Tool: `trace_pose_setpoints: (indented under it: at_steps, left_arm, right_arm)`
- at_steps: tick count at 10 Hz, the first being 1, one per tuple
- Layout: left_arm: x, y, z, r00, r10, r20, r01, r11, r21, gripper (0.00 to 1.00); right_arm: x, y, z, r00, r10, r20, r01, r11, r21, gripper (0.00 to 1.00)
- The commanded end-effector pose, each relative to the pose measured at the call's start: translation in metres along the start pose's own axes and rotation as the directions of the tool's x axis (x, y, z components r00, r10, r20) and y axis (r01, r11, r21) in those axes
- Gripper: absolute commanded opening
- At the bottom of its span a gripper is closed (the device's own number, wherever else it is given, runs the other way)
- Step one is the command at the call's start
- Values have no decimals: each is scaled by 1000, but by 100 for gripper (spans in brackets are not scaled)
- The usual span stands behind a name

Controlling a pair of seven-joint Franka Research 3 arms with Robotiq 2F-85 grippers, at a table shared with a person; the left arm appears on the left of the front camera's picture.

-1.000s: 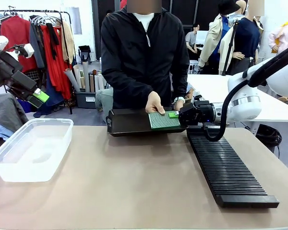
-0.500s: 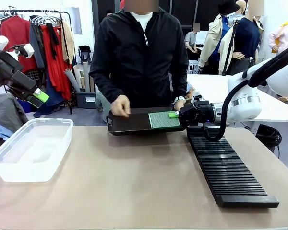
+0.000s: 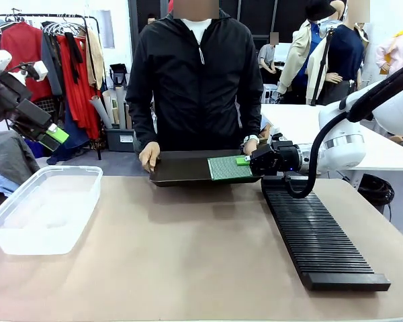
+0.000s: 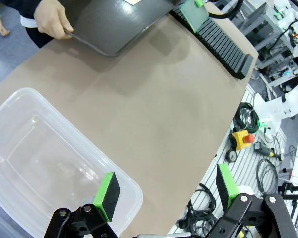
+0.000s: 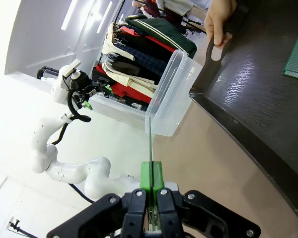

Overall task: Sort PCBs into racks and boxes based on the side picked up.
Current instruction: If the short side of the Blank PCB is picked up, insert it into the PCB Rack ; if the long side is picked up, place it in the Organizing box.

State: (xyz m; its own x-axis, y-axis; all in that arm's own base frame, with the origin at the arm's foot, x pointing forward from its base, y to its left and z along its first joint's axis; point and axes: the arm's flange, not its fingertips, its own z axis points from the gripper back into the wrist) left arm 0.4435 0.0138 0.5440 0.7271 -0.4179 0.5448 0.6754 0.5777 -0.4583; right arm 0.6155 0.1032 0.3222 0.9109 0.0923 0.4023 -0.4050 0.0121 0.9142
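PCB (image 3: 227, 168) is being pinched by the right gripper (image 3: 244, 160) at the right end of the tray (image 3: 181, 171) the person (image 3: 198, 80) is holding, while the left gripper (image 4: 166, 187) is hanging wide above the tub (image 3: 43, 208).

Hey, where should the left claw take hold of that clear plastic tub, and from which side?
Pinch the tub by its rim, coming down from above with one finger inside the wall and one outside. It sits upright and open-topped, with thin walls and an out-turned rim, and looks too wide to span. The open left claw hovers above it.
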Motion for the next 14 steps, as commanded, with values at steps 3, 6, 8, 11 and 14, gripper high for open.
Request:
trace_pose_setpoints:
  at_steps: [3, 6, 8, 11, 14]
  left_arm:
    - [0, -1, 1, 1000, -4, 3, 4, 1000, -4, 100]
    - [0, -1, 1, 1000, -4, 3, 4, 1000, -4, 100]
    - [0, -1, 1, 1000, -4, 3, 4, 1000, -4, 100]
    - [0, -1, 1, 1000, -4, 3, 4, 1000, -4, 100]
    - [0, -1, 1, 1000, -4, 3, 4, 1000, -4, 100]
  right_arm:
    - [1, 1, -1, 1000, 3, -1, -3, 1000, 2, 0]
    - [0, 0, 0, 1000, 0, 0, 0, 1000, 0, 0]
    - [-21, 23, 36, 996, 86, 22, -87, 996, 18, 0]
    - [-50, 51, 90, 991, 108, 76, -108, 994, 0, 0]
    - [-81, 69, 152, 976, 207, 73, -201, 976, -80, 0]
